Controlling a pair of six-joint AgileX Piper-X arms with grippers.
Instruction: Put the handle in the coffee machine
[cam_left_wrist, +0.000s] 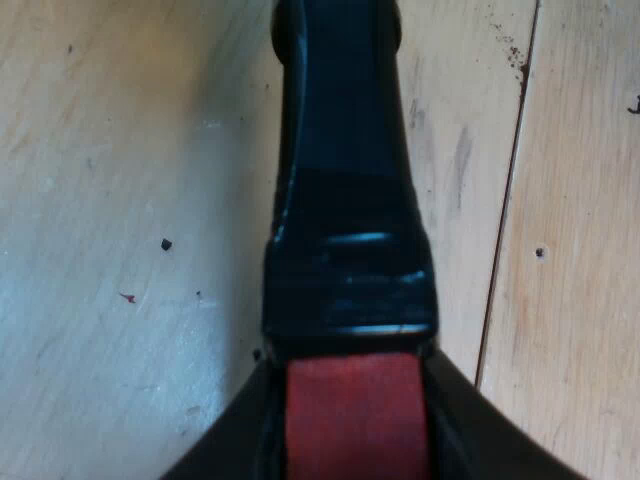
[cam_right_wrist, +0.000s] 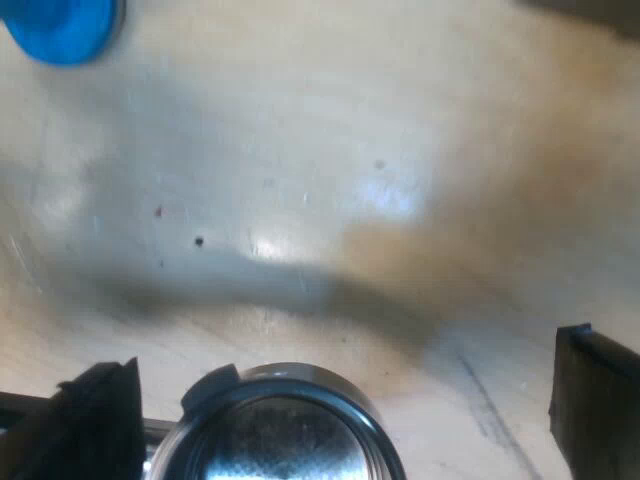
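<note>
The holder's dark handle (cam_left_wrist: 345, 200) stretches away from my left gripper (cam_left_wrist: 355, 432) over the pale wooden table (cam_left_wrist: 120, 200). Its red end (cam_left_wrist: 355, 400) sits between the black fingers (cam_left_wrist: 232, 440), which are shut on it. My right gripper (cam_right_wrist: 345, 410) is open, with its fingers (cam_right_wrist: 100, 420) standing wide apart just above the table. The holder's round metal basket (cam_right_wrist: 275, 435) lies between them, closer to one finger and clear of the other. A blue tamper (cam_right_wrist: 65, 25) rests on the table farther off from the basket.
The wooden tabletop has plank seams (cam_left_wrist: 505, 200) running beside the handle and a few dark specks (cam_left_wrist: 166, 244). Bare wood (cam_right_wrist: 350, 150) spreads between the basket and the tamper.
</note>
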